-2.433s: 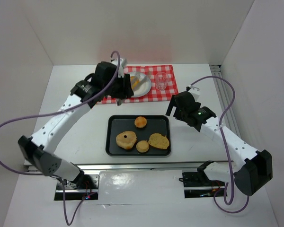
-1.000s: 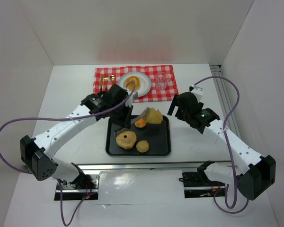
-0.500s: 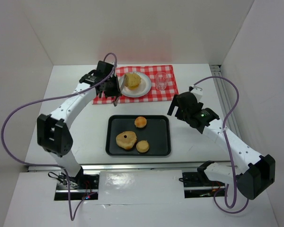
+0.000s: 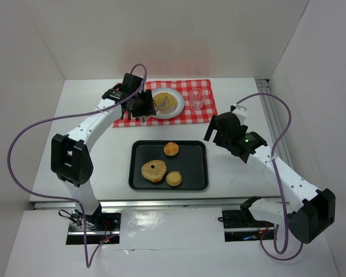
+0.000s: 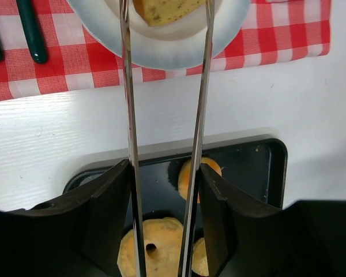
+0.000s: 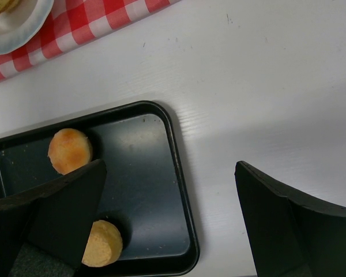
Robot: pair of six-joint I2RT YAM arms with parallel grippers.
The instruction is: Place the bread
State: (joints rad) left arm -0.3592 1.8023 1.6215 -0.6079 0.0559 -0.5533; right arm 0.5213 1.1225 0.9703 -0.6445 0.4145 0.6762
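My left gripper (image 4: 139, 105) is part open, holding metal tongs (image 5: 128, 115). The tongs' tips reach over the white plate (image 4: 176, 111) on the red checked cloth (image 4: 203, 113). A flat piece of bread (image 4: 166, 102) lies on the plate between the tips; in the left wrist view the bread (image 5: 168, 9) sits between the two blades above the plate (image 5: 179, 49). I cannot tell whether the blades still squeeze it. My right gripper (image 4: 221, 132) is open and empty, hovering over the table right of the black tray (image 4: 199, 167).
The tray holds a round bun (image 4: 171, 149), a ring-shaped bread (image 4: 153, 171) and a small round bread (image 4: 173, 178). A clear glass (image 4: 196, 99) stands on the cloth right of the plate. Dark-handled cutlery (image 5: 34, 34) lies on the cloth left of the plate.
The left arm carried the bread in the tongs from the tray to the plate. In the last half second the bread came down flat onto the plate. The right arm stayed put.
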